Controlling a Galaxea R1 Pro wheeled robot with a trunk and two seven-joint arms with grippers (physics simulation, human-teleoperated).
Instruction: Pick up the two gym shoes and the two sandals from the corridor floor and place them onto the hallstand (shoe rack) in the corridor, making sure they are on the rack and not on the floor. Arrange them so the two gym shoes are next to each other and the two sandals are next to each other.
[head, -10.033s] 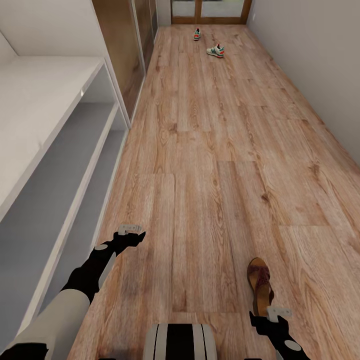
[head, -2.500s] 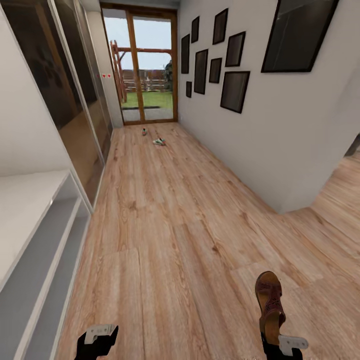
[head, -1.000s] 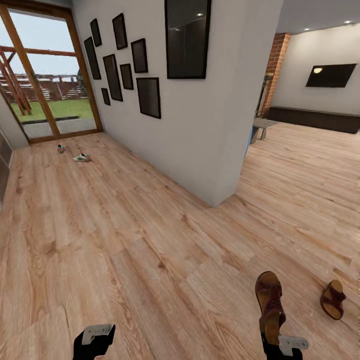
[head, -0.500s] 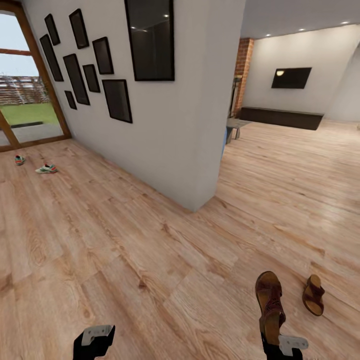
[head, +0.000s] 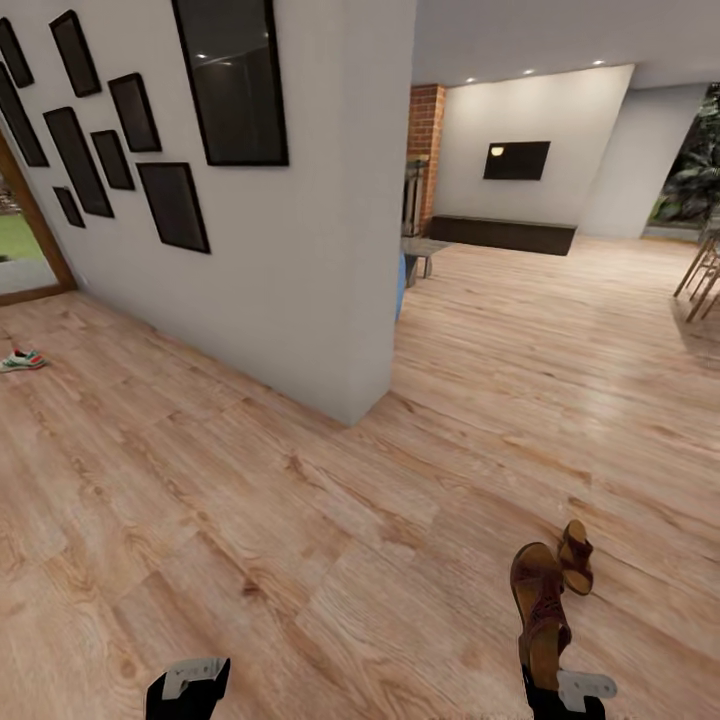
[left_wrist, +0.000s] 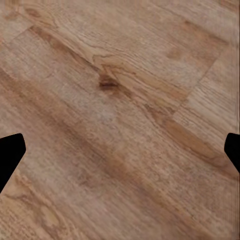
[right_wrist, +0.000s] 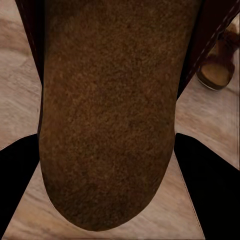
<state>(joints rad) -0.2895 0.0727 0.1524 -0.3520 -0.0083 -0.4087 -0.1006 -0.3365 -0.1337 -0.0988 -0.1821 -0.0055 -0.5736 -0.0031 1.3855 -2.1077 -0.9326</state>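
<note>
My right gripper (head: 560, 690) is shut on the heel end of one dark brown sandal (head: 538, 605), which sticks out forward above the corridor floor (head: 250, 500). In the right wrist view its tan footbed (right_wrist: 107, 115) lies between the fingers. The second sandal (head: 576, 556) lies on the planks just beyond the held one's toe, and the right wrist view catches it too as the other sandal (right_wrist: 217, 70). One gym shoe (head: 22, 359) lies far off at the left edge. My left gripper (head: 190, 685) is open and empty, its fingers (left_wrist: 10, 155) spread over bare planks. The hallstand is out of view.
A white wall corner (head: 350, 330) with dark picture frames (head: 230, 80) juts out ahead. Beyond it the floor opens into a room with a wall screen (head: 516, 160), a low dark cabinet (head: 500, 233) and chair legs (head: 700, 280) at the right edge.
The camera has swung to the right, so the whole view shifted left. The floor sandal now appears next to the held one. Both grippers keep their pose and grip.
</note>
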